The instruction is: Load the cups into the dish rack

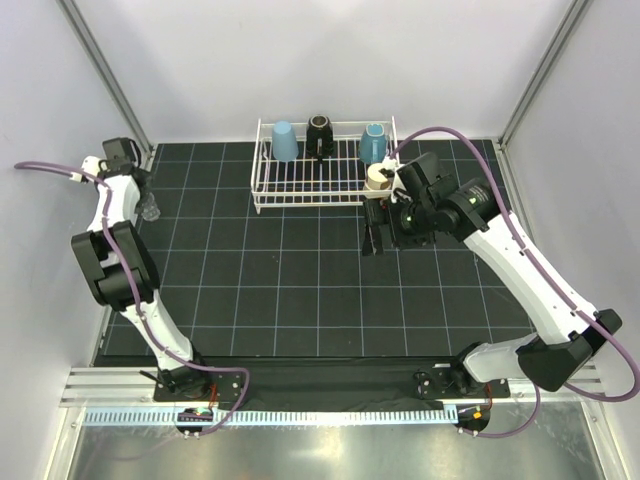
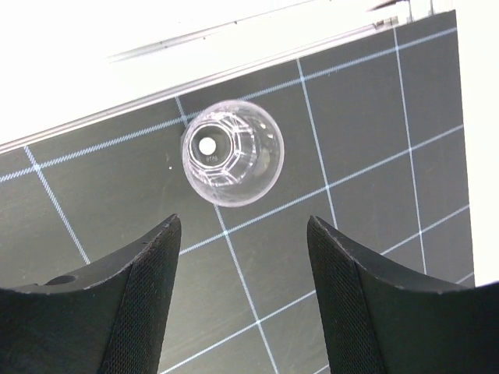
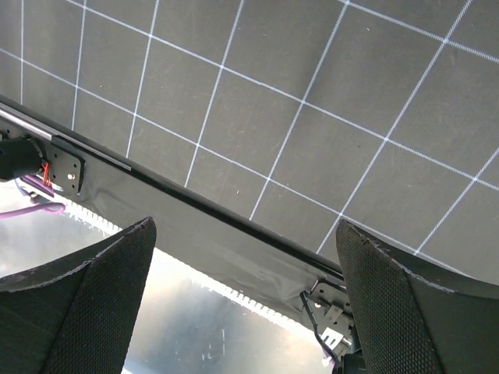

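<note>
Just ahead of L hand (image 2: 243, 226), fingers (image 2: 148, 296) spread, tiny clear glass (image 2: 231, 152) stands untouched on black grid worktop (image 2: 374, 156), near its left edge & white wall (image 2: 117, 47). R hand (image 3: 245, 226) spread too, just front of dish rack (image 1: 300, 185) at back edge w/ four cups (image 1: 284, 140).

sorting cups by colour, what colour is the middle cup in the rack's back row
The middle cup is black; the top external view shows it best.

Left gripper (image 2: 243, 234) parted, aimed downward, right gripper (image 3: 245, 234) spread wide, angled down, both empty
</note>
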Action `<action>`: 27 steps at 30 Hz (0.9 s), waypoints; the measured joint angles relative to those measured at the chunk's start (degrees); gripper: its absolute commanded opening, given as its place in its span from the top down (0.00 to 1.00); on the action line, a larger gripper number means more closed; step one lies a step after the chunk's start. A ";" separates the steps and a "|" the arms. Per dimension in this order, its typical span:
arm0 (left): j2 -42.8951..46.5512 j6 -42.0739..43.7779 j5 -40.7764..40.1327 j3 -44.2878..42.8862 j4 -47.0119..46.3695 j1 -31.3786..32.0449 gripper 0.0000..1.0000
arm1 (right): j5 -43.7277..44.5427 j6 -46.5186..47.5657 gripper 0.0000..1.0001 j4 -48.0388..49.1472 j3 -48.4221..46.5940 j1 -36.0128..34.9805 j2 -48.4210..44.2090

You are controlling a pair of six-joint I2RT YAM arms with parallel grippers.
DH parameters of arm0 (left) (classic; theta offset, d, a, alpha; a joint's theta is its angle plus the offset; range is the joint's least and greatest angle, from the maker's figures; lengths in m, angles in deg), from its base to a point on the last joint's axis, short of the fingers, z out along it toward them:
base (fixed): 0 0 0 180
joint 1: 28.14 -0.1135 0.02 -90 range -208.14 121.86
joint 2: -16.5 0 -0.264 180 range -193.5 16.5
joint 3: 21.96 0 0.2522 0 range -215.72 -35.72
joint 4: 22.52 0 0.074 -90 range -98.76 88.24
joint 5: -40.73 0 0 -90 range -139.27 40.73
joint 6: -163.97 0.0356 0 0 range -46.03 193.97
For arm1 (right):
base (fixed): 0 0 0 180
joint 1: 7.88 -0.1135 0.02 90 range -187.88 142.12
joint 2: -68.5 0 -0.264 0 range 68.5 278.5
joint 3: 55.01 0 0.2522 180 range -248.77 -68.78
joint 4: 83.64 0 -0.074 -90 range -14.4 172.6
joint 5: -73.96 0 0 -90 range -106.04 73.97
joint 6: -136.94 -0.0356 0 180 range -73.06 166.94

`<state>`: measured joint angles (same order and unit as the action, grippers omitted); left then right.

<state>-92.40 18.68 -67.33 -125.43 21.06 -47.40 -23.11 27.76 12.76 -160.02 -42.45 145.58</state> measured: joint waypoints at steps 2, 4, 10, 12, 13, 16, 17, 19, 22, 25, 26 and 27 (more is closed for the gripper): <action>-0.85 -0.26 -0.50 -1.44 0.83 0.00 0.38 | -0.17 0.00 0.04 0.02 0.39 0.68 0.00; -1.33 -0.74 -1.07 -2.36 1.64 0.00 0.39 | -0.24 0.02 0.04 0.24 0.42 1.22 -0.02; -3.02 -2.97 -3.78 -4.33 6.45 0.02 0.39 | -0.66 0.04 0.04 0.96 0.42 2.08 -0.11; -3.17 -3.32 -4.61 -4.33 7.80 0.04 0.39 | -0.70 0.07 0.04 1.03 0.42 2.19 -0.11; -3.19 -3.61 -5.01 -4.33 8.46 0.04 0.39 | -0.76 0.07 0.04 1.07 0.42 2.21 -0.11; -3.52 -4.33 -5.44 -4.50 9.51 0.02 0.38 | -0.87 0.22 0.04 1.11 0.42 2.43 -0.11; -3.98 -4.33 -5.44 -4.96 9.81 0.04 0.38 | -0.90 0.24 0.04 1.09 0.42 2.47 -0.11; -5.46 -4.33 -5.42 -6.71 10.67 0.04 0.38 | -1.03 0.31 0.04 1.09 0.42 2.51 -0.11; -7.63 -4.35 -5.40 -8.92 10.97 0.09 0.38 | -1.07 0.39 0.04 1.11 0.42 2.56 -0.11; -8.94 -4.81 -5.60 -10.19 11.96 0.13 0.39 | -1.11 0.39 0.04 1.11 0.42 2.69 -0.11; -9.18 -5.05 -5.70 -10.47 12.35 0.13 0.39 | -1.11 0.42 0.04 1.11 0.42 2.73 -0.11; -9.38 -5.44 -5.88 -10.62 12.63 0.13 0.39 | -1.14 0.39 0.04 1.11 0.42 2.84 -0.11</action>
<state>-101.78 13.24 -73.21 -136.05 33.70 -47.27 -24.24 28.15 13.87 -159.60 -39.61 145.47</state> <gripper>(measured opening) 0.614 0.959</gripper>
